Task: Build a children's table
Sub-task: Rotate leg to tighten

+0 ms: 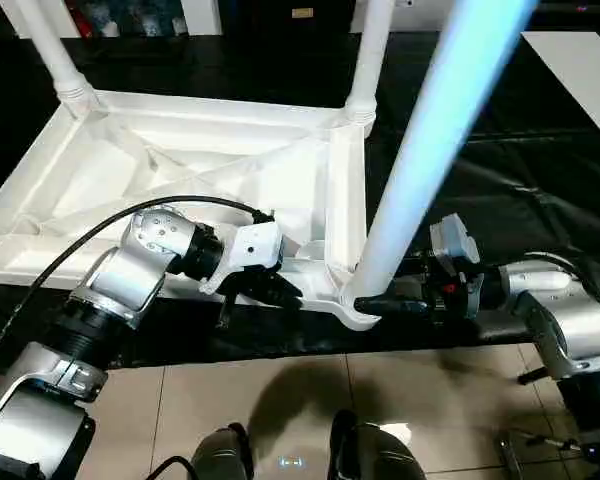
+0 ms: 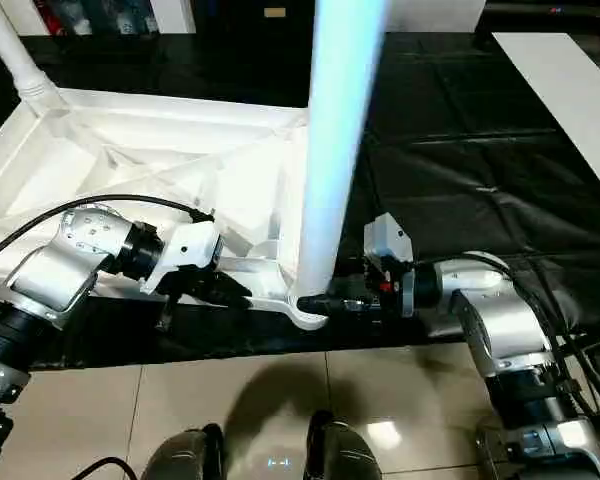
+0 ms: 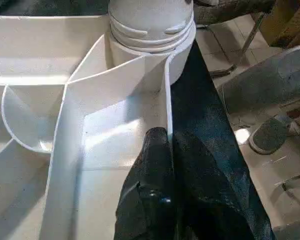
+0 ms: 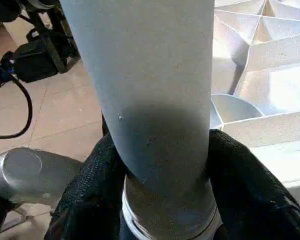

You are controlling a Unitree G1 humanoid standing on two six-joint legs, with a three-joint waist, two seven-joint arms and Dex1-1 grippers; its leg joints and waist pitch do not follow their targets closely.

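We are putting a leg (image 1: 420,160) into the near corner socket (image 1: 352,305) of the table top (image 1: 180,170), which lies upside down on the black worktable (image 1: 520,170). Two far legs already stand in their sockets. Our right gripper (image 1: 398,305) has its two fingers around the bottom of the leg, one on each side, touching it. Our left gripper (image 1: 270,290) is squeezed shut on the thin edge of the top, close to that socket, and it holds the top down. Next, we think the leg needs a firm push or a twist, kept straight up, so it sits all the way in.
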